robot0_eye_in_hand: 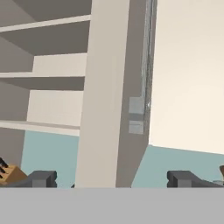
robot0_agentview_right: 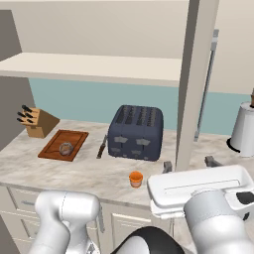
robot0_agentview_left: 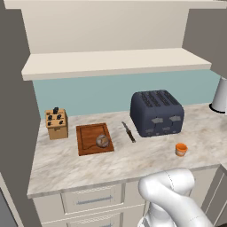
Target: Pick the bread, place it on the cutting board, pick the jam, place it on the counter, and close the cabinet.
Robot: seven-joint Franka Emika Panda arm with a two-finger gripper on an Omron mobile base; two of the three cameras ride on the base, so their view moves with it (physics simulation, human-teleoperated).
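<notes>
We see the gripper (robot0_agentview_right: 189, 164) with fingers spread wide, holding nothing, its tips flanking the edge of the open cabinet door (robot0_agentview_right: 196, 84). That door stands edge-on directly ahead of the hand, its silver bar handle (robot0_agentview_right: 207, 84) on the right face.

Bread (robot0_agentview_left: 102, 141) rests on the cutting board (robot0_agentview_left: 88, 141), far left on the counter (robot0_agentview_left: 66, 164). Jam (robot0_agentview_left: 181, 149) sits on the counter near the front edge, just in front of the dark toaster (robot0_agentview_left: 156, 112). A knife (robot0_agentview_left: 128, 131) lies between board and toaster. A knife block (robot0_agentview_left: 56, 123) stands left of the board. A white appliance (robot0_agentview_right: 243, 130) stands far right.

Surface is beige marbled stone over cream drawers (robot0_agentview_left: 92, 200); backsplash is pale teal; open cabinet shelf (robot0_agentview_left: 115, 62) above.
</notes>
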